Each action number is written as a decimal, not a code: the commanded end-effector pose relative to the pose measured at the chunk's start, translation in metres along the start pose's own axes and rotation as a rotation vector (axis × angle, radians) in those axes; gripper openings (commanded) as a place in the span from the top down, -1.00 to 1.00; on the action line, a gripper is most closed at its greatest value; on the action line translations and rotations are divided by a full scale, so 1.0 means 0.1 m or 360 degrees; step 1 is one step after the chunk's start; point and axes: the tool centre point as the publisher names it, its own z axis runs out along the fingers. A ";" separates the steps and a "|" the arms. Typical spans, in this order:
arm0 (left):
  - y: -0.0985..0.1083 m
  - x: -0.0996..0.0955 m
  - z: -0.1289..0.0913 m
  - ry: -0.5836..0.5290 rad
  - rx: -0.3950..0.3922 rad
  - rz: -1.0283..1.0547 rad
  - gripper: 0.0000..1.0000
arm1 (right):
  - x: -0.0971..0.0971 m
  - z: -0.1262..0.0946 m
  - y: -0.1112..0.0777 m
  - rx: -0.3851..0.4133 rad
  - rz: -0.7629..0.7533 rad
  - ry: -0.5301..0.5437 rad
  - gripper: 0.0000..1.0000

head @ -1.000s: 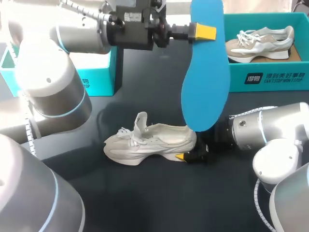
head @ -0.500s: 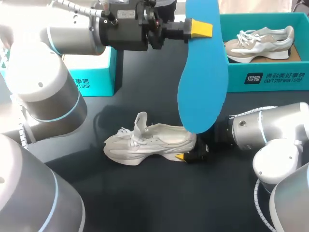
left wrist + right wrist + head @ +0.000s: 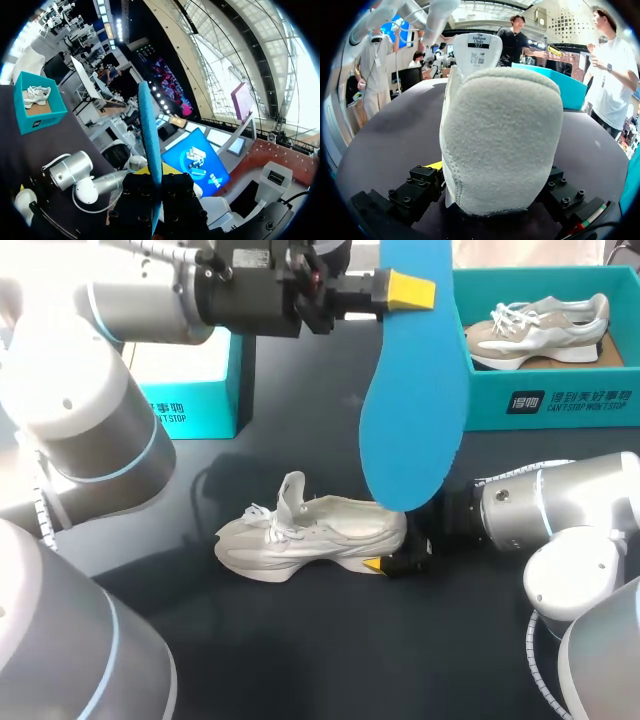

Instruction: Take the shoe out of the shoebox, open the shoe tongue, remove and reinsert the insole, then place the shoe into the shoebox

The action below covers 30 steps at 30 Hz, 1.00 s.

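Holding the insole (image 3: 415, 410) aloft, pinched in the left gripper (image 3: 402, 290) — removal done; right gripper (image 3: 392, 562) clamps the shoe (image 3: 310, 538) heel mid-table, tongue up — reinsertion and boxing (shoebox (image 3: 545, 405), 1 o'clock) remain.

**Even overhead light, harsh backlight in left wrist view**

Head view: bright, diffuse light from above. The dark desk (image 3: 300, 640) is matte, no glare. There's a soft faint shadow left of the shoe (image 3: 310, 535) and a darker one under its sole. Sheen on the left arm (image 3: 90, 410) shell. The insole (image 3: 415, 390) is flatly lit.

Left wrist view: strong backlight washes to white, insole edge in shade.

Right wrist view: shoe heel evenly lit, desk edge bows toward the rim.
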 end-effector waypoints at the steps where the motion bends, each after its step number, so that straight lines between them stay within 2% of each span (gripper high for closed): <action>1: 0.04 0.01 0.01 -0.0023 0.0026 0.0007 1.00 | 0.00 0.04 -0.01 0.0006 -0.0001 -0.0004 1.00; 17: 0.04 0.01 0.01 -0.0023 0.0026 0.0007 1.00 | 0.00 0.04 -0.01 0.0006 -0.0001 -0.0004 1.00; 18: 0.04 0.01 0.01 -0.0023 0.0026 0.0007 1.00 | 0.00 0.04 -0.01 0.0006 -0.0001 -0.0004 0.72; 19: 0.04 0.01 0.01 -0.0023 0.0026 0.0007 1.00 | 0.00 0.04 -0.01 0.0006 -0.0001 -0.0004 0.34; 20: 0.04 0.01 0.01 -0.0023 0.0026 0.0007 1.00 | 0.00 0.04 -0.01 0.0006 -0.0001 -0.0004 -1.00; 27: 0.04 0.01 0.01 -0.0023 0.0026 0.0007 1.00 | 0.00 0.04 -0.01 0.0006 -0.0001 -0.0004 -1.00; 30: 0.04 0.01 0.01 -0.0023 0.0026 0.0007 1.00 | -0.07 -0.04 0.02 0.0102 -0.0017 -0.0023 -1.00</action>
